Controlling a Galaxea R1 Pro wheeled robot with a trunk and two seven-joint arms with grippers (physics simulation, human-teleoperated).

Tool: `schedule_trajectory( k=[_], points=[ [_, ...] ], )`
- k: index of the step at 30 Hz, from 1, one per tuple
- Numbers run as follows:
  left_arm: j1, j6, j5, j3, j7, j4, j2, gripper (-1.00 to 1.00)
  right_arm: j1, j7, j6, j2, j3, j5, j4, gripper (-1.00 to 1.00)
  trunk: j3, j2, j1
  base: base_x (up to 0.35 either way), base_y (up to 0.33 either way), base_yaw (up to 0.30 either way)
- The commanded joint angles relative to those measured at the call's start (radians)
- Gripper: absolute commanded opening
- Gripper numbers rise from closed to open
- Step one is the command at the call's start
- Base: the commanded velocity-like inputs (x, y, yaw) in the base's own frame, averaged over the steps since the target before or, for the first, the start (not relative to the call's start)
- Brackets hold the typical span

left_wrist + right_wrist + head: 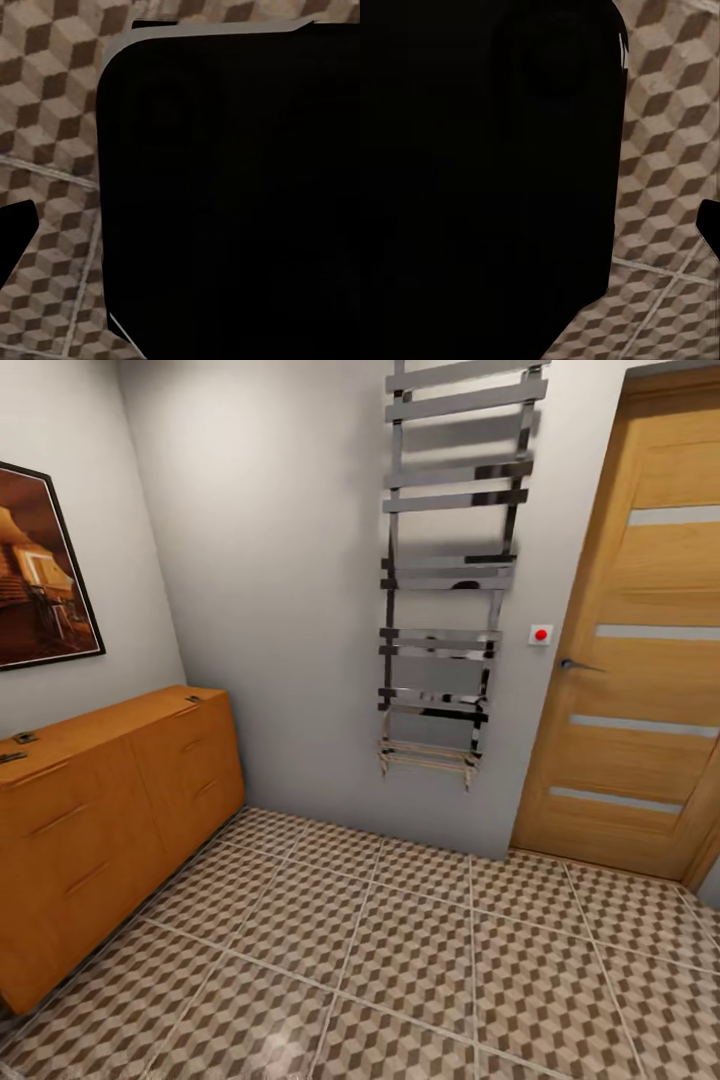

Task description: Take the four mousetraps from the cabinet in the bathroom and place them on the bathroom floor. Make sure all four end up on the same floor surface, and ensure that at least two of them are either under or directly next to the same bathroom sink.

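Cabinet stood shut, small dark items on top, maybe mousetraps; floor bare, 4 left; hand states unclear.

We see the room evenly and softly lit, with a faint glare on the patterned cube-tiled floor nearby. The chrome towel rail casts a soft shadow on the grey wall. Straight lines bow near the head view's edges. Both wrist views are grainy and mostly black.

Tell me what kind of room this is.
Probably a bathroom: a chrome ladder-style towel rail hangs on the grey wall, cube-patterned brown and beige tiles cover the floor, and a low orange-brown wooden cabinet stands at left.
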Motion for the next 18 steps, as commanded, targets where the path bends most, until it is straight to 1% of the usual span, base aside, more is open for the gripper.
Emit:
schedule_trajectory(
  k=[1,10,18],
  points=[
    [0.0,-0.004,0.001,0.001,0.0,0.0,0.0,1.0,0.0,0.0,-0.001,0.0,0.0,0.0,0.0,1.0,-0.001,0.0,0.0,0.0,0.0,0.279],
    [0.0,-0.007,0.001,0.0,0.0,-0.002,-0.003,1.0,0.0,0.0,-0.001,0.0,0.0,0.0,0.0,1.0,-0.001,0.0,0.0,0.0,0.0,0.279],
    [0.0,-0.008,0.011,0.0,0.0,-0.002,-0.015,1.0,0.0,0.0,-0.001,0.0,0.0,0.0,0.0,1.0,-0.001,0.0,0.0,0.0,0.0,0.279]
  ],
)
